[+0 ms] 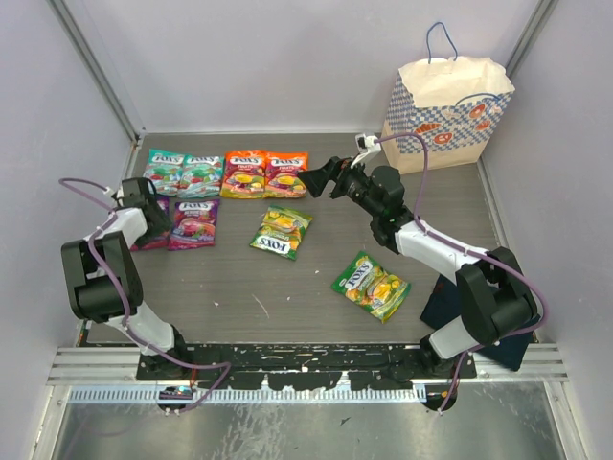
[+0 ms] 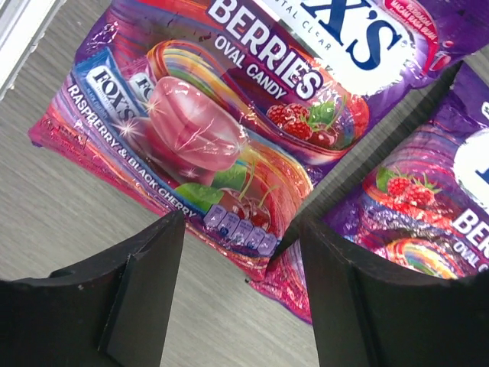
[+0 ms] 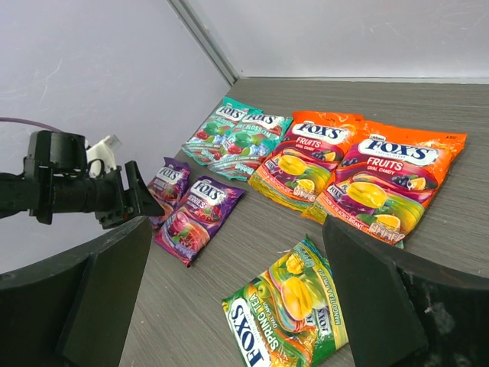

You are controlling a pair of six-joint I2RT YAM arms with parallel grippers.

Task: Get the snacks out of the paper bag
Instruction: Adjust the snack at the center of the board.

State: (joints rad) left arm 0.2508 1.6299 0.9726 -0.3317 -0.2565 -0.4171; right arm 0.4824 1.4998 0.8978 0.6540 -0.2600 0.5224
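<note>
The paper bag point(image 1: 448, 110) stands upright at the back right. Several snacks lie flat on the table: two teal packets point(image 1: 182, 172), two orange ones point(image 1: 264, 173), two purple ones point(image 1: 194, 222), and two green-yellow ones point(image 1: 282, 231) point(image 1: 372, 285). My left gripper point(image 1: 163, 218) hangs low over the near corners of the purple packets point(image 2: 229, 115) point(image 2: 428, 206). Its jaws stand apart with nothing between them point(image 2: 243, 225). My right gripper point(image 1: 314, 179) is open and empty above mid-table, and its wrist view looks over the green-yellow packet point(image 3: 294, 313) and the orange packets point(image 3: 390, 180).
A dark navy object point(image 1: 442, 305) lies by the right arm's base. Grey walls and metal rails close in the table on the left, back and right. The left arm point(image 3: 76, 187) shows in the right wrist view beside the purple packets.
</note>
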